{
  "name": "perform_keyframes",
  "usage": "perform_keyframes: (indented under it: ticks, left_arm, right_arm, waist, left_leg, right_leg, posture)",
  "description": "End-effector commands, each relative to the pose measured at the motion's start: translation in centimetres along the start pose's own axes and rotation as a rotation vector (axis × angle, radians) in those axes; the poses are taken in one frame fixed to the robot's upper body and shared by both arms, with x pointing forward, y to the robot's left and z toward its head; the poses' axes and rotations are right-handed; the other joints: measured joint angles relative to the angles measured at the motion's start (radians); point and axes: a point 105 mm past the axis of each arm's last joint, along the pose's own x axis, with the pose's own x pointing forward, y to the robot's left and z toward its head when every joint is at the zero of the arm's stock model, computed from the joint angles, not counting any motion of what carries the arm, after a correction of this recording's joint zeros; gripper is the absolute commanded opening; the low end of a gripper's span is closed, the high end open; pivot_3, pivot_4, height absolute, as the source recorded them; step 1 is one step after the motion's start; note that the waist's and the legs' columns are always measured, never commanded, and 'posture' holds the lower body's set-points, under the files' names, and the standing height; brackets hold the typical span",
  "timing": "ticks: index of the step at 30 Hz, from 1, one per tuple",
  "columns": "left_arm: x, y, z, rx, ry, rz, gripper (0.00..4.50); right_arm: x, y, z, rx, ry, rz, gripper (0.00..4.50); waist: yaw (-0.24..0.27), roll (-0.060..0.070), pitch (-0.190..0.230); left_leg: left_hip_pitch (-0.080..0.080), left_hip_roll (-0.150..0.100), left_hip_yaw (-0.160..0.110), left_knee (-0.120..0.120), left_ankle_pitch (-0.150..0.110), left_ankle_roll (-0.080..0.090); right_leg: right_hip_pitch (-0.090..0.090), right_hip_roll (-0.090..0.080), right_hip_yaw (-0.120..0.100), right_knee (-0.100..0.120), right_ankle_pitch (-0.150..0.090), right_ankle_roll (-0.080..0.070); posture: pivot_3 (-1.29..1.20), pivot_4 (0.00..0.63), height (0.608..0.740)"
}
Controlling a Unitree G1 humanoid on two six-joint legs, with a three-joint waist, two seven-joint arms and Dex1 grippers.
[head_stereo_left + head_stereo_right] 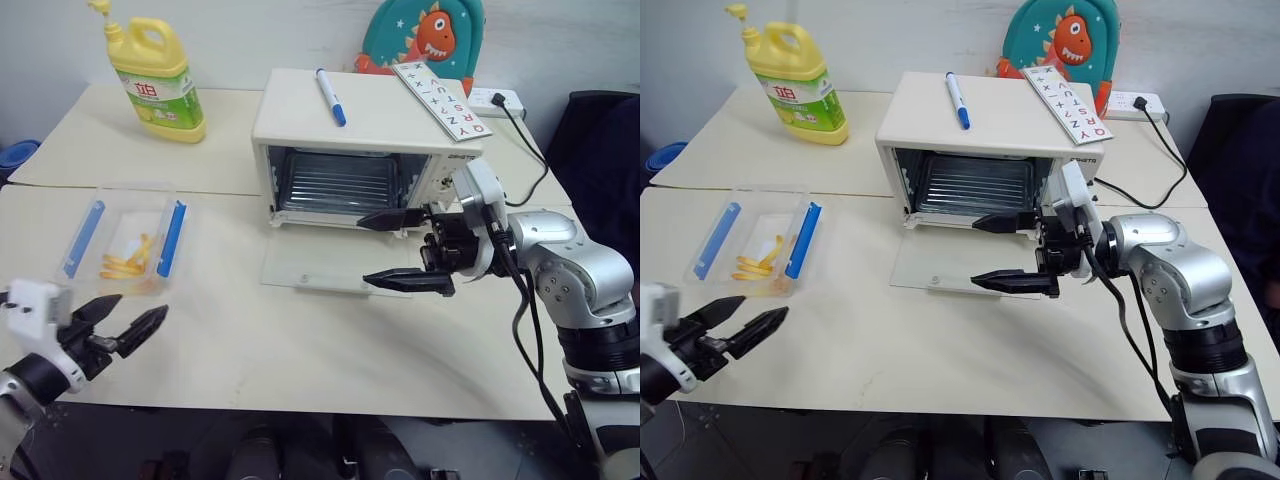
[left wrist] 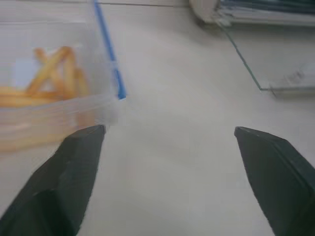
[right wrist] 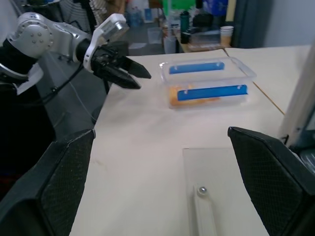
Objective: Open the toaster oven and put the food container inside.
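**Mia:** Where is the left gripper?

**Tom:** At the lower left of the head view, low over the pale table. Its two black fingers are spread apart and hold nothing.

**Mia:** And the food box?

**Tom:** The clear plastic food container with blue clip strips sits on the table just above that gripper in the frame, near it but not touching. Yellow-orange food strips lie inside.

**Mia:** What about the right gripper?

**Tom:** It is at the middle right, pointing to the left of the frame. Its fingers are wide apart and empty too. It hangs over the glass door, which lies flat on the table.

**Mia:** So the oven is open?

**Tom:** Yes. The small cream-white boxy toaster oven stands at the upper middle, right behind that gripper, with its wire rack showing. The box is well apart from it, off to the left.
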Motion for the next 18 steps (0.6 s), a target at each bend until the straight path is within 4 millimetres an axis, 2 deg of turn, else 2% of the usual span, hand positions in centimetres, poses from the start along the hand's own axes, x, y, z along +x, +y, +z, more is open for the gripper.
perform_keyframes:
  ticks: [1, 5, 9, 15, 16, 18]
  left_arm:
    - [-0.3, 2.0, 0.8, -0.15, -0.068, 0.16, 4.47]
    - [-0.2, 4.3, -0.3, -0.357, -0.052, 0.332, 4.47]
    - [1.8, 5.6, 0.0, -0.514, -0.094, 0.395, 4.47]
    - [4.9, 5.4, 1.9, -0.629, -0.125, 0.395, 4.47]
    - [5.4, 5.4, 1.9, -0.64, -0.111, 0.399, 4.47]
    - [6.5, 5.4, 0.4, -0.672, -0.024, 0.449, 4.47]
  right_arm:
    - [0.2, 0.0, 0.8, -0.047, -0.013, 0.025, 4.5]
    - [0.1, 0.0, 1.2, -0.044, -0.03, 0.025, 4.5]
    - [0.0, 0.2, 1.2, -0.042, -0.032, 0.007, 4.5]
    - [-0.3, 0.4, 1.4, -0.023, -0.057, -0.028, 4.5]
    - [-0.3, 0.5, 1.3, -0.023, -0.058, -0.032, 4.5]
    - [-0.2, 0.7, 1.2, -0.025, -0.062, -0.048, 4.5]
  waist:
    - [0.001, -0.002, -0.001]
    - [0.001, -0.003, -0.002]
    - [-0.004, -0.003, -0.002]
    - [-0.002, -0.005, -0.002]
    - [-0.002, -0.005, -0.002]
    - [-0.004, -0.005, -0.002]
  left_leg:
    - [0.0, 0.0, 0.0, 0.0, 0.0, 0.0]
    - [-0.001, 0.0, 0.001, -0.001, -0.001, 0.0]
    - [-0.001, 0.001, 0.0, -0.001, -0.001, -0.001]
    - [-0.001, 0.001, 0.0, -0.001, 0.0, -0.002]
    - [-0.001, 0.001, 0.0, -0.001, 0.0, -0.002]
    - [-0.001, 0.001, 0.001, -0.001, -0.001, -0.003]
  right_leg:
    - [0.0, 0.0, 0.0, 0.0, 0.0, 0.0]
    - [-0.001, 0.0, 0.0, 0.0, 0.0, 0.0]
    - [-0.001, 0.001, 0.0, 0.0, 0.0, 0.0]
    - [-0.001, 0.0, 0.0, 0.0, 0.0, 0.0]
    - [-0.001, 0.0, 0.0, 0.0, 0.0, 0.0]
    - [-0.001, 0.0, 0.0, 0.0, 0.0, 0.0]
  posture:
    - [0.0, 0.15, 0.74]
    - [0.0, 0.15, 0.74]
    - [0.0, 0.15, 0.74]
    - [0.0, 0.15, 0.74]
    - [0.0, 0.15, 0.74]
    - [0.0, 0.15, 0.74]
